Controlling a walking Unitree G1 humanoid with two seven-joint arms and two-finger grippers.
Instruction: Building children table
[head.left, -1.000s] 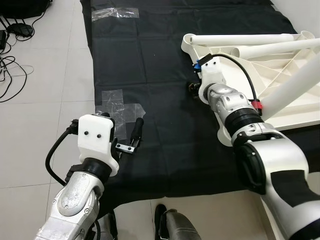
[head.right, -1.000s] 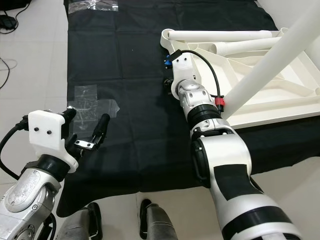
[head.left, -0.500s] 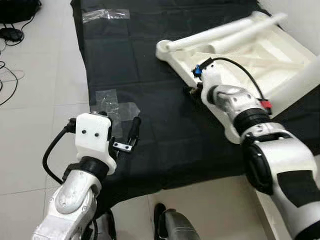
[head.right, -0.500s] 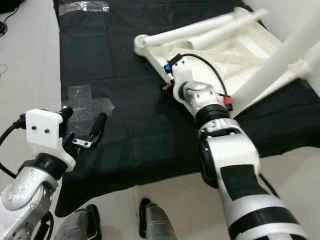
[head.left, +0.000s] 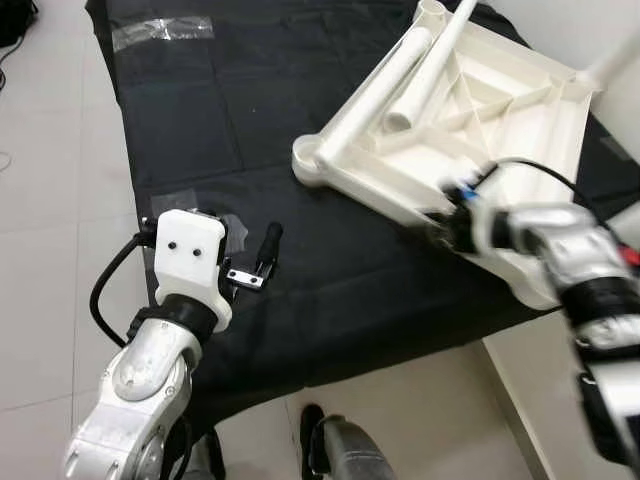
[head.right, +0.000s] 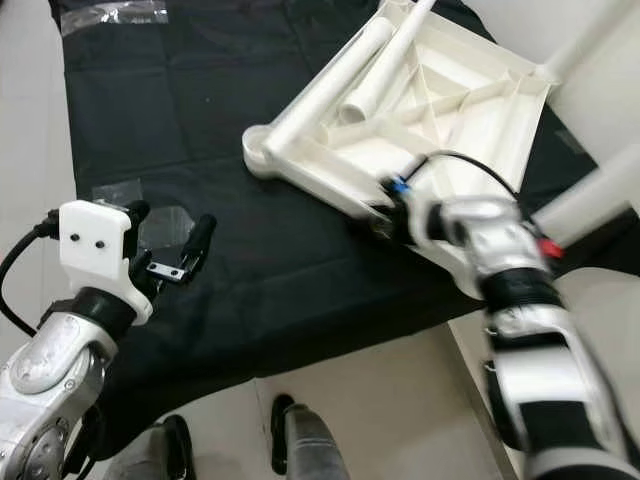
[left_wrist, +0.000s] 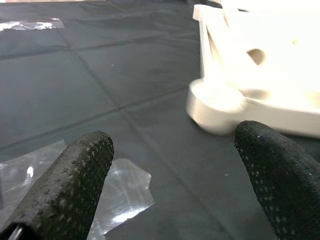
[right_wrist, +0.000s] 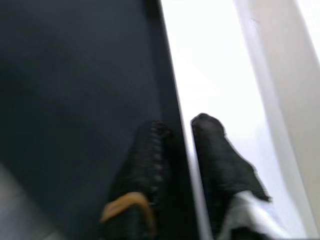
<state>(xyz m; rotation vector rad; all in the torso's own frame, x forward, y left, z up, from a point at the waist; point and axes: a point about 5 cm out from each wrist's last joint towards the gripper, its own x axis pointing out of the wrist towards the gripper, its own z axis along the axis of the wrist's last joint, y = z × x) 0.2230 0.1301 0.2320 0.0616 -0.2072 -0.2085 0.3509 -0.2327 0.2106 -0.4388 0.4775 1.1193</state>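
One white table frame (head.left: 470, 120) lies upside down on the black mat (head.left: 220, 120) over pale floor tiles (head.left: 45, 200). Its near rim sits pinched between the right gripper (right_wrist: 175, 150) fingers, arm stretched forward. Left gripper (head.left: 250, 262) hovers over taped mat (left_wrist: 120, 190), fingers spread wide, nothing held.

Left gripper (head.left: 248, 262): fingers spread apart, hovering over the black cloth (head.left: 200, 110). Right gripper (head.right: 385, 215): fingers pinched on the table top's (head.right: 450, 90) near edge.
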